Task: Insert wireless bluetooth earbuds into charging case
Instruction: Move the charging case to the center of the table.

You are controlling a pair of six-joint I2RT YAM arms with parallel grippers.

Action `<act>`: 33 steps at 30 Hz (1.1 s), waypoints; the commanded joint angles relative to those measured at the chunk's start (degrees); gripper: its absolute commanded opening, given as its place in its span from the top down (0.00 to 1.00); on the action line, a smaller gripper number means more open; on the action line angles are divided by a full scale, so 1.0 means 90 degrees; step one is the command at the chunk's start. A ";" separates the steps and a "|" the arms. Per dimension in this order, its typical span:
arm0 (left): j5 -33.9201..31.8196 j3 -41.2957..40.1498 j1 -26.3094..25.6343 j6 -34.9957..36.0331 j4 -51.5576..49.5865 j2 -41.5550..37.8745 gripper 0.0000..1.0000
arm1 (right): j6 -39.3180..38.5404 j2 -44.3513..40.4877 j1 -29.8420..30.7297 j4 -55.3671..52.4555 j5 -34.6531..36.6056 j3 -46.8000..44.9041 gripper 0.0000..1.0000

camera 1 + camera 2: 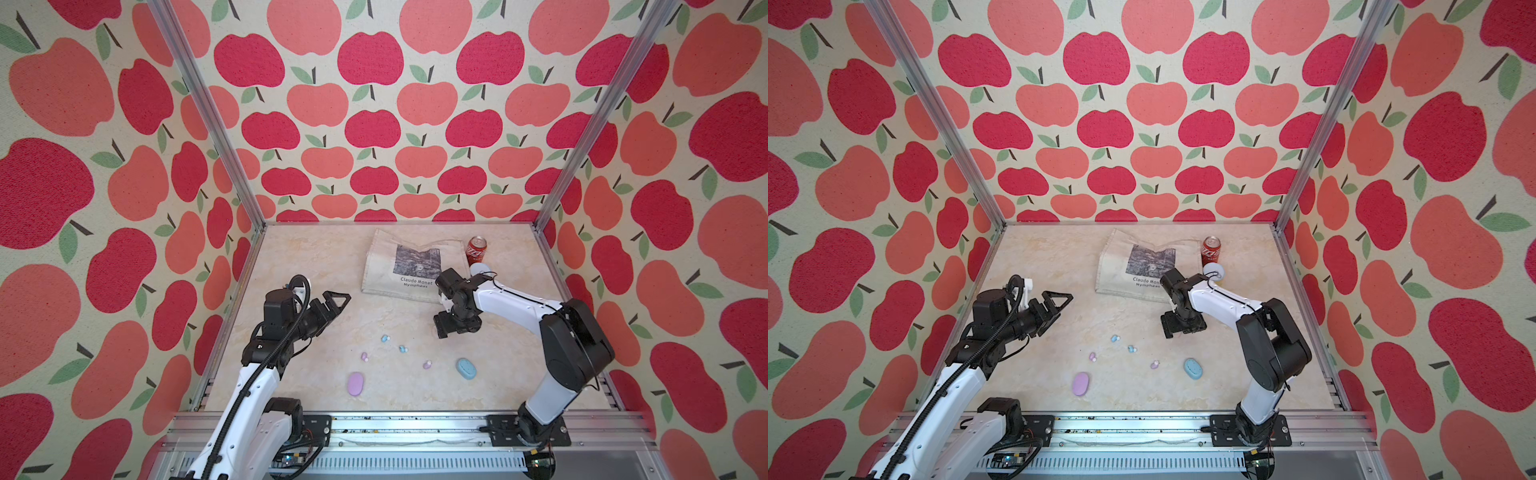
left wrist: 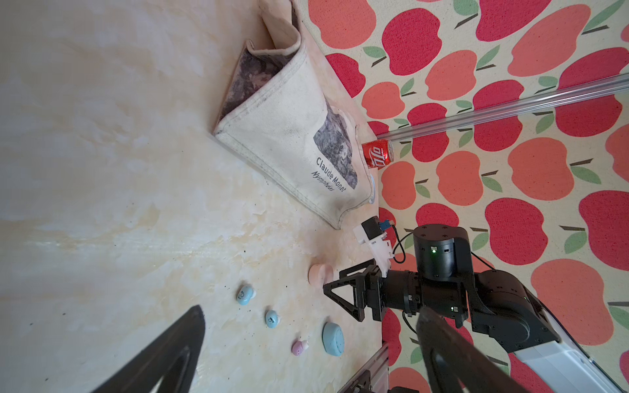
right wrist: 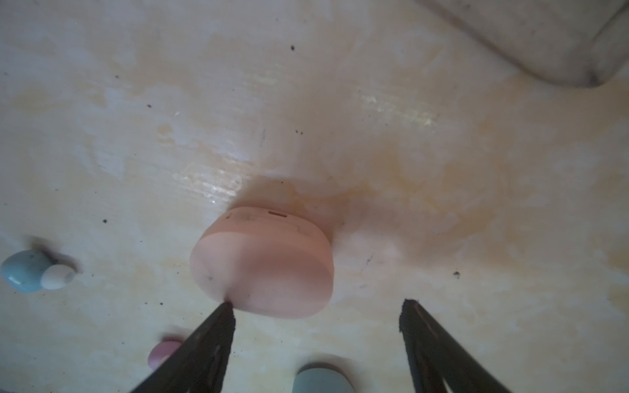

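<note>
I am holding my right jaws wide above the table [image 1: 311, 257], one fingertip [image 3: 218, 323] right at the edge of the pink case [image 3: 262, 262]. My left jaws are gaping wide too, well apart from that case. Two blue earbuds [image 1: 385, 338] and two lilac earbuds [image 1: 364, 356] are lying loose on the table near the pink case.

You see a glossy marble-look table [image 1: 291, 270], a rough cloth bag [image 1: 382, 266] (grubby along its seams), a shiny metal can [image 1: 476, 249], and a smooth matt plastic pink case [image 3: 265, 268].
</note>
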 commanded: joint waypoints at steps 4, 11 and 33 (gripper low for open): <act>-0.0176 0.0217 -0.0001 0.0041 -0.0202 -0.0230 0.01 | -0.0046 -0.0124 -0.0075 0.0097 0.0251 -0.0124 0.20; -0.0217 0.0315 -0.0003 0.0183 -0.0117 -0.0610 0.01 | 0.0070 -0.1504 -0.0078 -0.0542 0.0151 -0.0127 0.18; 0.0632 0.0341 -0.0670 0.0703 0.0739 -0.1059 0.01 | 0.0311 -0.1722 0.0697 -0.0515 -0.0122 -0.1925 0.23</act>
